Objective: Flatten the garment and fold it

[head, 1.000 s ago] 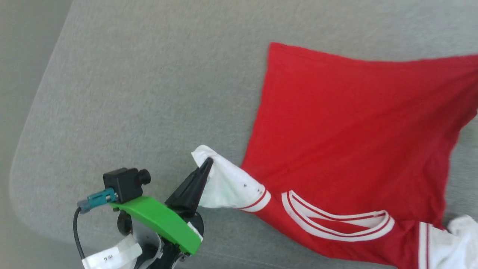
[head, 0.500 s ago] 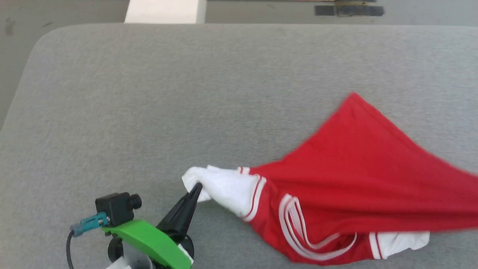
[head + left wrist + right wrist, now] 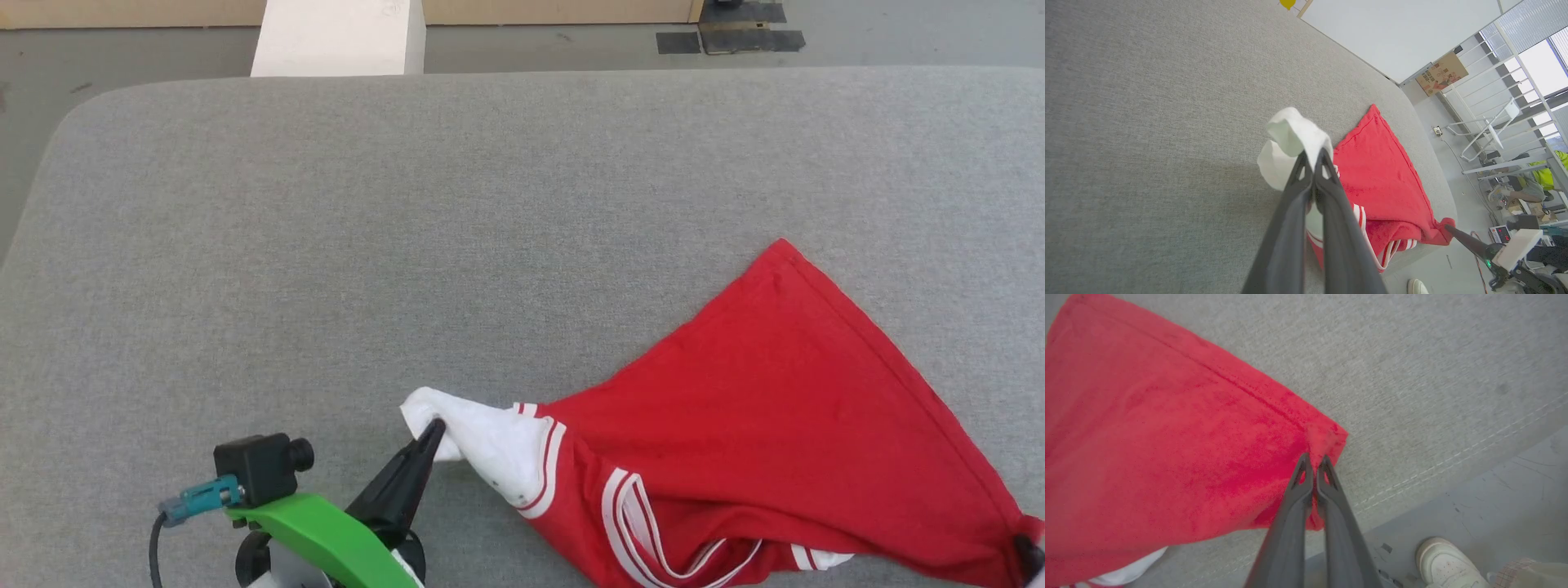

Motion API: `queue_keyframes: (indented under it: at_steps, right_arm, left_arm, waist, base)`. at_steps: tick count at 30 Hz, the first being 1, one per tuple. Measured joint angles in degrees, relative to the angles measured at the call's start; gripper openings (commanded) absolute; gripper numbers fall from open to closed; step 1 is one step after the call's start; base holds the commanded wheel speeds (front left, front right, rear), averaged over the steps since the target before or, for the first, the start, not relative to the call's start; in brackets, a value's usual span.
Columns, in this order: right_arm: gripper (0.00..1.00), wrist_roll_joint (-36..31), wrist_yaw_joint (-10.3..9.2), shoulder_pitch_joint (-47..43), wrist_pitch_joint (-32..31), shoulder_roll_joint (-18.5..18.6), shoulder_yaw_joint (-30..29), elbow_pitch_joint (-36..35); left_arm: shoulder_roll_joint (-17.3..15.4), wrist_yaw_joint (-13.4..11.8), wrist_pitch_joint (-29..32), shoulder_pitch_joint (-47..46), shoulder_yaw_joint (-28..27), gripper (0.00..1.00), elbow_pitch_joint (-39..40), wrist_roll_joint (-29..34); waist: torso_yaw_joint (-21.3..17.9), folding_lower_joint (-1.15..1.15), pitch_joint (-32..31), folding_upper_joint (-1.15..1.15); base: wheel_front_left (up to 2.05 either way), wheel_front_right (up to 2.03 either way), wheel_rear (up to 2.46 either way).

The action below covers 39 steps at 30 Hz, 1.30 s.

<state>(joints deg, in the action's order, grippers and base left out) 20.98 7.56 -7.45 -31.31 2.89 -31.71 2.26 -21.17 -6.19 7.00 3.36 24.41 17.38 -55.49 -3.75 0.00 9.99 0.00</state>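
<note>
**Both hands pinched shut on the shirt**

My left hand (image 3: pixel 431 426) has its two dark fingers pressed together on the end of a white short sleeve (image 3: pixel 490 445), and the cloth bunches up and over the fingertips. That sleeve belongs to the red jersey T-shirt with white sleeves and red-and-white striped trim (image 3: pixel 775 392). The shirt lies on the right, near part of the grey fabric-covered worktop (image 3: pixel 326 245).

From the sleeve the shirt runs along the near edge toward my right hand (image 3: pixel 1314 462). That hand is also closed tight, nipping a red hemmed corner close to the worktop's edge. Between the two grips the striped neckline (image 3: pixel 637 523) sags in loose folds. Another red corner reaches away from me, flat on the surface, so the body forms a rough triangle. I can't make out any lettering from here.

In the right wrist view a person's white shoe (image 3: pixel 1447 561) stands on the floor just past the worktop's edge.
</note>
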Motion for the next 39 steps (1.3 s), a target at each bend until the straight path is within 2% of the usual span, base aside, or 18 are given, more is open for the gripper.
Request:
queue_keyframes:
  at_steps: [1, 3, 5, 8, 14, 18, 21, 25, 31, 39]
  right_arm:
    - [0.00, -1.6, 0.00, 2.0, 1.3, 0.0, 1.4, 4.1]
    - [0.00, -2.6, 0.00, 2.9, 1.9, 0.0, 1.7, 6.6]
    - [1.00, -4.1, 0.00, 3.4, 2.7, 0.0, 1.6, 7.7]
    - [1.00, -4.6, 0.00, 3.8, 2.6, 0.0, 0.5, 6.9]
    - [1.00, -5.4, 0.00, 4.0, -1.1, 1.6, -1.4, -5.2]
    - [1.00, -5.3, 0.00, 7.6, -5.2, 4.2, 0.3, -11.6]
    - [1.00, -5.5, 0.00, 12.5, -8.1, 6.1, 4.4, -13.0]
    - [1.00, -7.5, 0.01, 19.4, -11.2, 8.8, 11.0, -10.3]
    - [1.00, -9.6, 0.01, 28.6, -13.4, 11.9, 19.6, -0.7]
    - [1.00, -10.9, 0.01, 34.3, -12.7, 15.6, 23.9, 8.0]
  left_arm:
    - [0.1, 0.0, 0.1, -0.2, 0.3, 0.00, -0.2, 0.0]
    - [0.2, 0.0, 0.2, -0.2, 0.5, 0.00, -0.3, -0.1]
    - [0.4, 0.0, 0.5, -0.3, 0.7, 0.00, -0.5, -0.1]
    - [0.6, 0.0, 0.5, -0.4, 0.9, 0.00, -0.5, -0.2]
    - [1.0, 0.4, 0.2, -1.3, 1.1, 0.00, -0.4, -0.3]
    - [1.3, 1.0, -0.1, -2.4, 1.7, 0.00, -0.3, 0.1]
    - [1.4, 1.4, -0.1, -3.5, 2.2, 0.00, -0.3, 0.5]
    - [1.9, 1.9, 0.0, -5.3, 3.0, 0.00, -0.6, 0.8]
    - [2.7, 2.7, 0.5, -7.5, 4.2, 0.00, -1.6, 1.0]
    - [3.2, 3.2, 1.0, -9.4, 5.1, 0.00, -2.2, 1.6]
  waist:
    - [0.1, 0.00, -0.2, 0.00]
    - [0.1, 0.00, -0.4, 0.00]
    - [0.3, 0.00, -0.5, 0.00]
    - [0.6, 0.00, -0.4, 0.00]
    - [1.4, 0.00, 0.9, 0.00]
    - [2.1, 0.00, 2.4, 0.00]
    - [2.7, 0.00, 3.8, 0.00]
    - [3.7, 0.00, 5.9, 0.00]
    - [5.9, 0.00, 8.6, 0.00]
    - [9.1, 0.00, 11.6, 0.00]
  base:
    - [0.00, 0.00, 0.00]
    - [0.00, 0.00, 0.00]
    - [0.00, 0.00, 0.00]
    - [0.00, 0.00, 0.00]
    - [0.00, 0.00, 0.00]
    - [0.00, 0.00, 0.00]
    - [0.00, 0.00, 0.00]
    - [0.00, 0.00, 0.00]
    - [0.00, 0.00, 0.00]
    - [0.00, 0.00, 0.00]
